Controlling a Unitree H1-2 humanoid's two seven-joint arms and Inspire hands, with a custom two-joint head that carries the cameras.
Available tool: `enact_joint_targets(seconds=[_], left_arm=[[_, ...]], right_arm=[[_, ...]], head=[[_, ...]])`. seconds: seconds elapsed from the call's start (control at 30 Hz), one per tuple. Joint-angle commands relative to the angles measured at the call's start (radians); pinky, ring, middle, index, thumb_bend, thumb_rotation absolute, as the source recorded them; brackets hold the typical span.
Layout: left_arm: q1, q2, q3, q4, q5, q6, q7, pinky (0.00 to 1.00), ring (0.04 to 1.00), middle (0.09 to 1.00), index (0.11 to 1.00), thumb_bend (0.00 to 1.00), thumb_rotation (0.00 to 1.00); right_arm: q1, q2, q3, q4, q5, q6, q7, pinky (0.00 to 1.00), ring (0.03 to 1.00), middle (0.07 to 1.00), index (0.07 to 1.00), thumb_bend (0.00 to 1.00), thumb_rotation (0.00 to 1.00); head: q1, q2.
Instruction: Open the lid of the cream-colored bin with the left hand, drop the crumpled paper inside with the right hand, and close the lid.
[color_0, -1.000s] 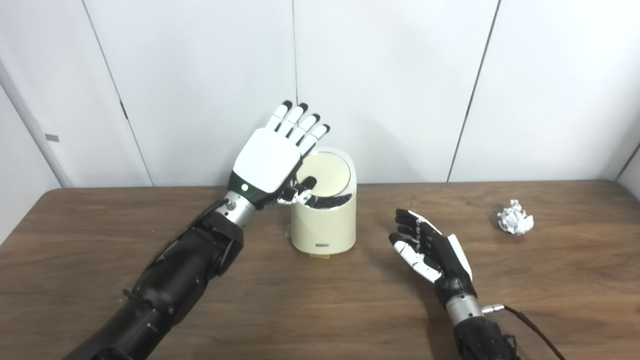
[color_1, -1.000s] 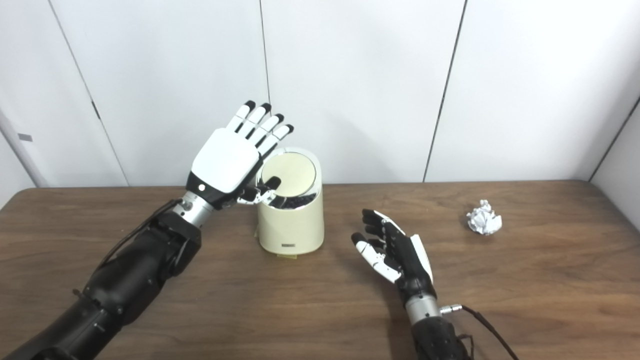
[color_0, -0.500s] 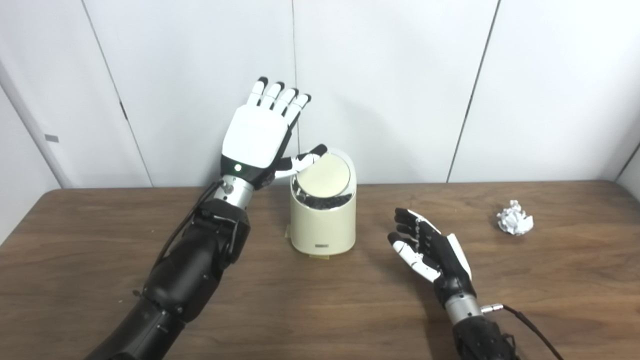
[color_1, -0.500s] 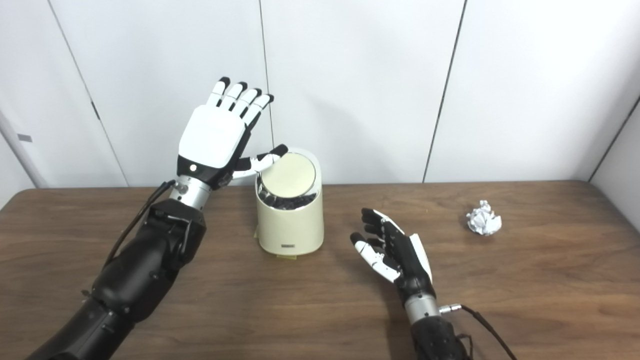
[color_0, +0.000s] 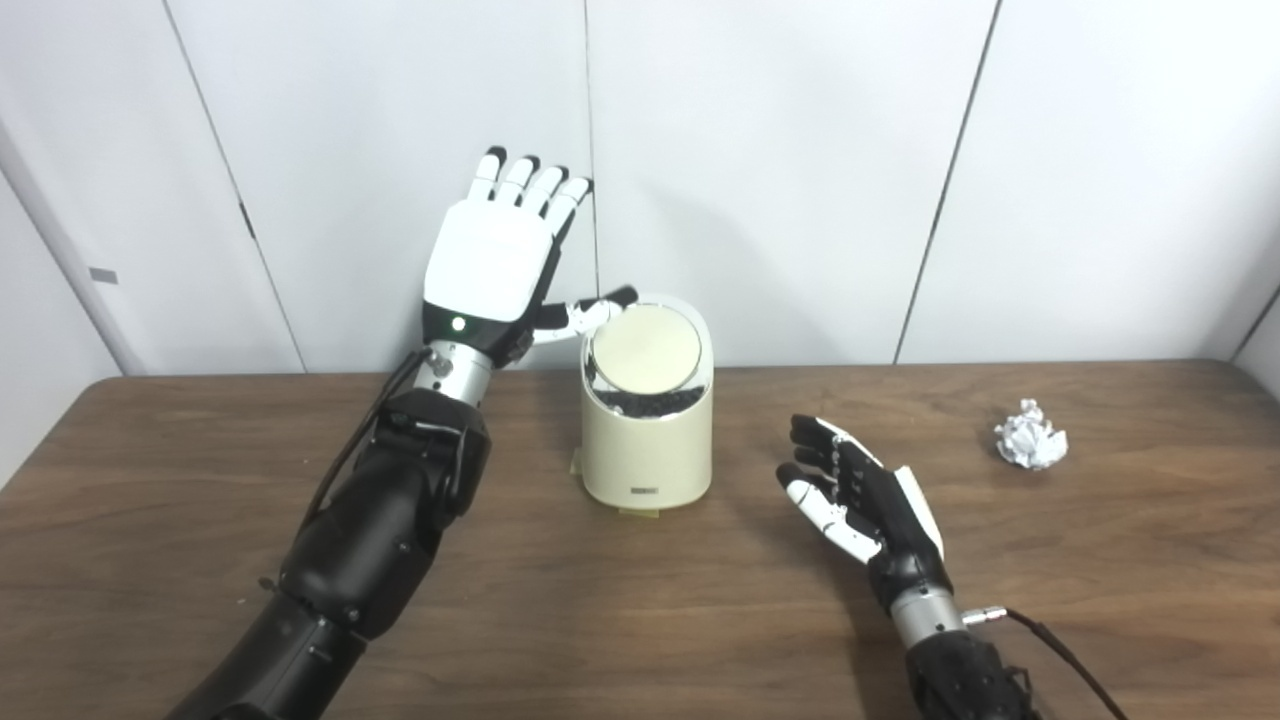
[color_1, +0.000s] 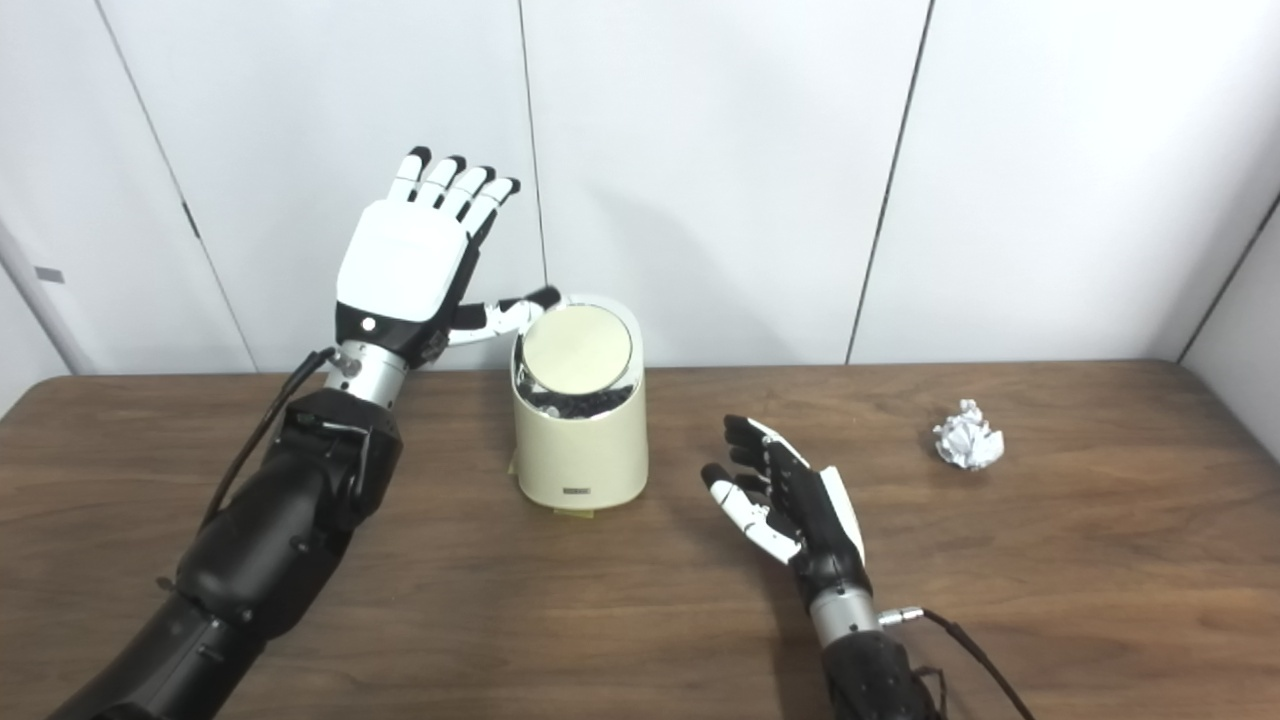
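Observation:
The cream-colored bin stands mid-table with its round lid tilted up toward me, shut, with dark reflections in the shiny rim below its lower edge. My left hand is raised upright just left of the bin, open, fingers spread, with the thumb tip at the lid's upper left rim. The crumpled white paper lies on the table at the far right. My right hand rests open and empty low over the table, between the bin and the paper.
The brown wooden table runs back to a white panelled wall. A cable trails from my right wrist toward the bottom edge.
My left hand has lifted off the lid and drawn back to the left, turning upright; only the thumb stays at the rim. The lid has not moved. The right hand and paper are unmoved.

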Motion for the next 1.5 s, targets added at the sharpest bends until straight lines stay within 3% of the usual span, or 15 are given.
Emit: enact_joint_targets(seconds=[0.0,0.13,0.4,0.77,0.87,1.0,1.1,1.47], left_arm=[[-0.041,0.015,0.007,-0.021,-0.005,-0.006,0.001,1.0,0.938,0.907,0.914,0.88,0.68],[-0.043,0.006,0.001,0.0,-0.015,-0.02,-0.002,1.0,0.928,0.894,0.909,0.99,0.57],[-0.058,-0.009,-0.024,0.055,-0.019,-0.014,-0.007,1.0,0.932,0.904,0.915,1.0,0.48],[-0.067,-0.025,-0.034,0.119,-0.031,-0.005,-0.006,1.0,0.946,0.919,0.918,1.0,0.48],[-0.07,-0.028,-0.035,0.128,-0.031,0.002,-0.001,1.0,0.948,0.92,0.921,1.0,0.5],[-0.073,-0.033,-0.038,0.121,-0.023,0.024,-0.007,1.0,0.945,0.919,0.918,0.96,0.75],[-0.077,-0.037,-0.04,0.114,-0.026,0.038,-0.018,1.0,0.942,0.918,0.914,0.9,0.87],[-0.083,-0.026,-0.044,0.066,-0.021,0.045,-0.065,1.0,0.948,0.925,0.92,0.94,0.88]], right_arm=[[-0.04,-0.002,-0.002,-0.022,-0.001,-0.039,-0.008,0.77,0.84,0.842,0.822,0.22,0.44],[-0.038,0.001,-0.001,-0.026,-0.008,-0.036,-0.013,0.76,0.833,0.835,0.812,0.23,0.46],[-0.036,0.004,0.003,-0.034,-0.015,-0.034,-0.014,0.76,0.833,0.836,0.816,0.23,0.46],[-0.035,0.005,0.004,-0.045,-0.008,-0.018,-0.008,0.77,0.839,0.839,0.82,0.23,0.46],[-0.035,0.005,0.003,-0.041,-0.005,-0.024,-0.007,0.77,0.836,0.837,0.82,0.23,0.47],[-0.037,0.006,0.002,-0.038,0.004,-0.026,-0.004,0.78,0.841,0.842,0.822,0.23,0.48],[-0.038,0.004,0.005,-0.034,-0.006,-0.029,-0.008,0.77,0.842,0.843,0.823,0.22,0.49],[-0.044,0.002,0.006,-0.015,-0.007,-0.049,-0.01,0.77,0.84,0.84,0.819,0.21,0.45]], head=[[-0.001,0.001],[-0.003,0.003],[-0.005,0.007],[-0.009,0.014],[-0.009,0.014],[-0.008,0.013],[-0.009,0.01],[-0.006,0.006]])
